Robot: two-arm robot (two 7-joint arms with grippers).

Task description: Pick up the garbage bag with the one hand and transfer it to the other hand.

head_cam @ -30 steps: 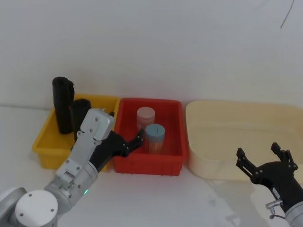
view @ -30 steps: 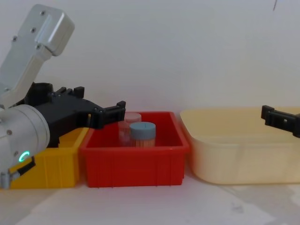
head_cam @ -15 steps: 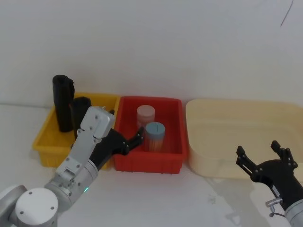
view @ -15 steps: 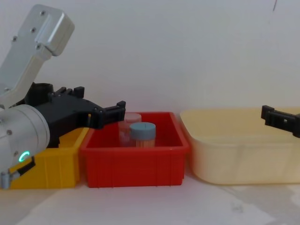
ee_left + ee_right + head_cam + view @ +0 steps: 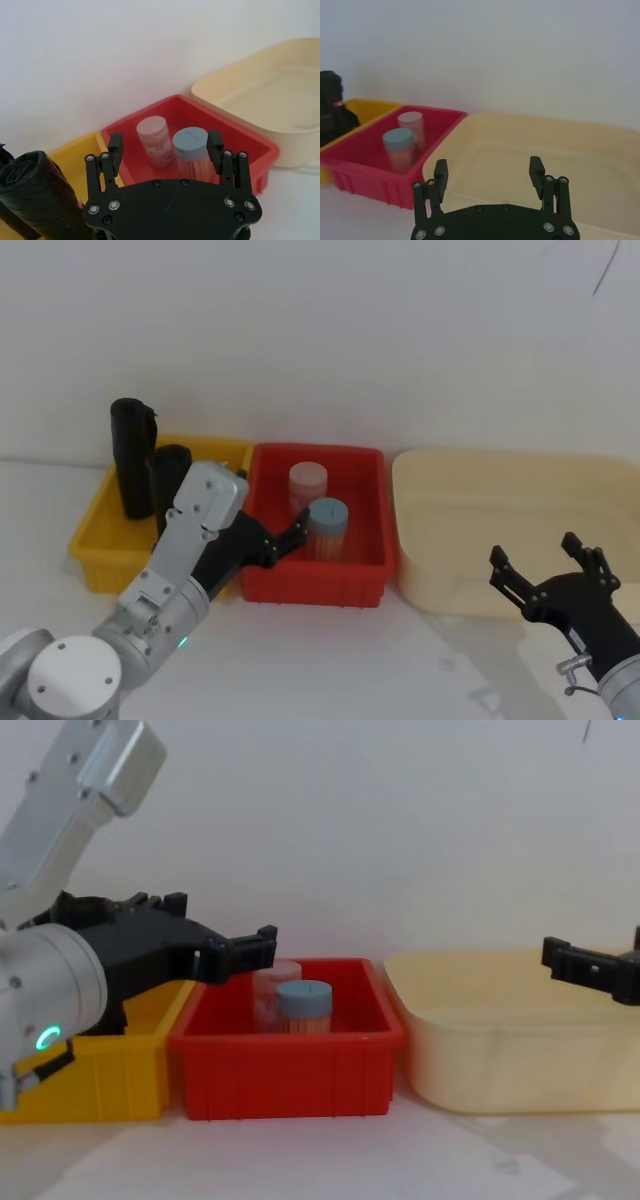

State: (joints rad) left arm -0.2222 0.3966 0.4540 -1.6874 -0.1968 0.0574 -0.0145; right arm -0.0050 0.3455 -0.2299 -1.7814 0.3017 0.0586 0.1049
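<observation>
The garbage bag (image 5: 130, 455) is a tall, slim black roll standing upright at the back left of the yellow bin (image 5: 90, 540). A shorter black roll (image 5: 170, 478) stands beside it. My left gripper (image 5: 285, 540) is open and empty. It hovers where the yellow bin meets the red bin (image 5: 270, 585), to the right of both rolls and pointing toward the jars. In the left wrist view its jaws (image 5: 165, 147) frame the two jars, with a black roll (image 5: 37, 195) to one side. My right gripper (image 5: 540, 552) hangs open and empty before the cream tub (image 5: 430, 580).
A pink-lidded jar (image 5: 308, 480) and a blue-lidded jar (image 5: 327, 515) stand in the red bin. The three containers sit side by side against a white wall. Bare white table lies in front of them.
My left gripper has risen a little and edged right, toward the red bin. My right gripper has shifted slightly left. Both rolls stay put.
</observation>
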